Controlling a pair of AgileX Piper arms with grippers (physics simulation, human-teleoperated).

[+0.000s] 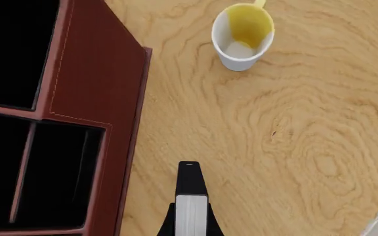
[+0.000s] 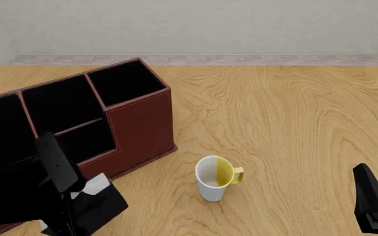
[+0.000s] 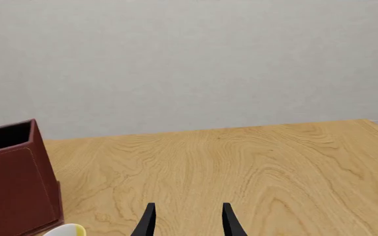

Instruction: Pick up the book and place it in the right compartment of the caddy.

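- You had the book (image 2: 97, 204) clamped in the left gripper (image 1: 191, 216), raised near the caddy (image 2: 140, 125).
- Right compartment (image 2: 124, 81) was unfilled; placement remained.
- Right gripper (image 3: 187, 219) stood empty, fingers parted.

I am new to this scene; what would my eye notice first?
First the large reddish-brown caddy with black cells, standing at the table's left. Next the white mug with yellow inside, upright on the wood just right of it. At bottom left, the left gripper holds a thin black book.

Black book (image 2: 97, 204) with white page edges tilts beside the reddish-brown caddy (image 2: 140, 125).
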